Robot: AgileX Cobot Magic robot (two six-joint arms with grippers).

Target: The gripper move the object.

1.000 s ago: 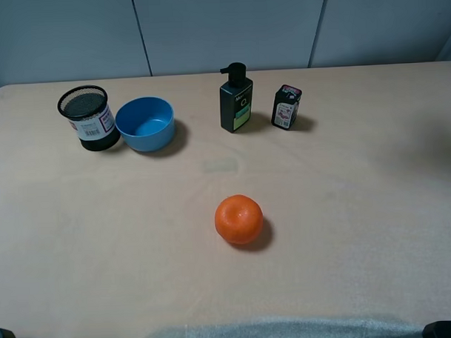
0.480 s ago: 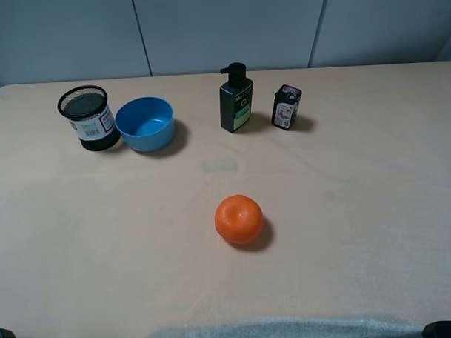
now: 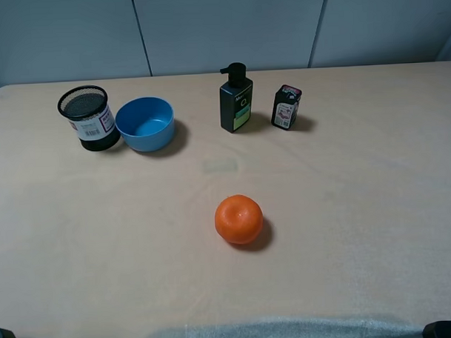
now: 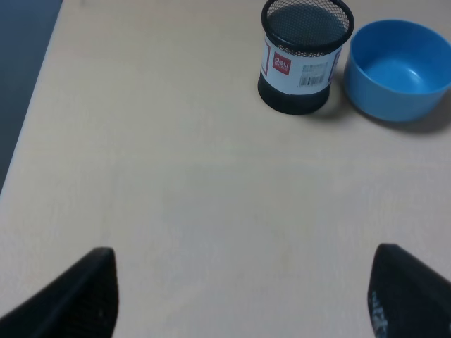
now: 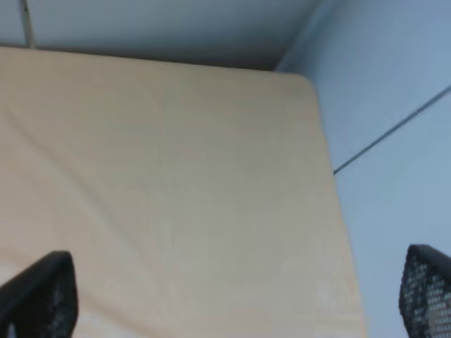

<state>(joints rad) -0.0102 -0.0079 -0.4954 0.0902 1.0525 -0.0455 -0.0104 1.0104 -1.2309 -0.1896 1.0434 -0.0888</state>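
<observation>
Right pincer (image 5: 232, 310): I am holding it spread wide and empty above bare worktop (image 5: 162, 176) near the far right corner; only the two mesh-patterned finger tips are showing at the frame's sides. Nothing is lying between them.

Left pincer (image 4: 239, 296): I am keeping it parked, fingers well apart and carrying nothing, facing the mesh pen cup (image 4: 305, 55) and the blue bowl (image 4: 398, 69).

Object (image 3: 286, 107): small black bottle, white-and-red label, pinkish-red top, standing upright towards the far edge of the worktop, right of centre. The black pump bottle (image 3: 236, 99) is standing just beside it, apart, not touching.

Handling, by my estimate: light, rigid plastic, smooth and likely a little slippery; short but narrow-footed, so it is looking easy to tip if nudged. I am judging the mid-body, across the label below the cap, as the best hold, with fingers closing from both flanks.

Room: open worktop is stretching from the object towards the right edge and the near edge, so an approach from those sides is looking free. The pump bottle is crowding its other flank. The orange (image 3: 239, 220) is sitting well apart, nearer the middle. The far edge, with the wall panels behind it, is lying close behind the object.
</observation>
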